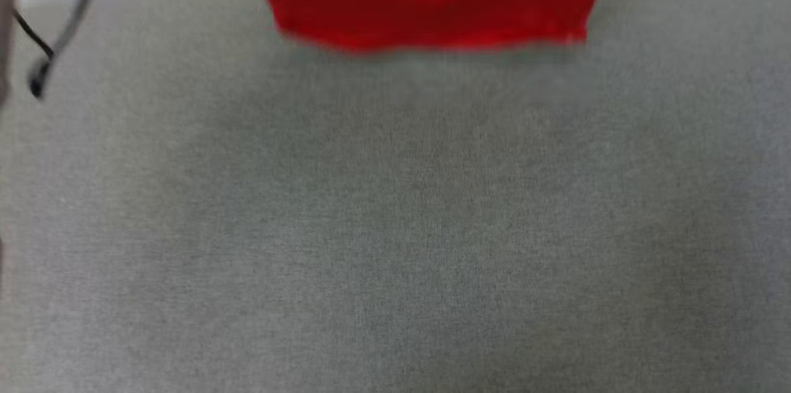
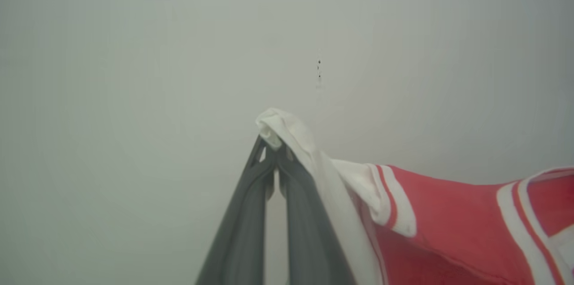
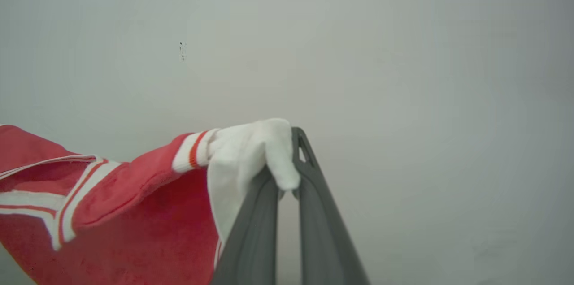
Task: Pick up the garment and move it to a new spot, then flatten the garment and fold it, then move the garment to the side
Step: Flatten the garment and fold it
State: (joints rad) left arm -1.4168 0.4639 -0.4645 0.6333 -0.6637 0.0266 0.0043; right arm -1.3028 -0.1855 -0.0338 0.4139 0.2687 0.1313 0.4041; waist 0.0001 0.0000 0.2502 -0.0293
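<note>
The garment, a bright red jersey, hangs down from the top edge of the head view, its lower hem free just above the far part of the grey surface. In the left wrist view my left gripper is shut on a white sleeve of the garment, whose red body with striped trim stretches away to the right. My right gripper in the right wrist view is shut on the other white sleeve, and the garment stretches off to the left. Both grippers point at a pale wall.
A grey fabric-covered surface spreads below the hanging hem. Dark cables dangle at the upper left of the head view. A pale wall with a small dark mark stands behind the held garment.
</note>
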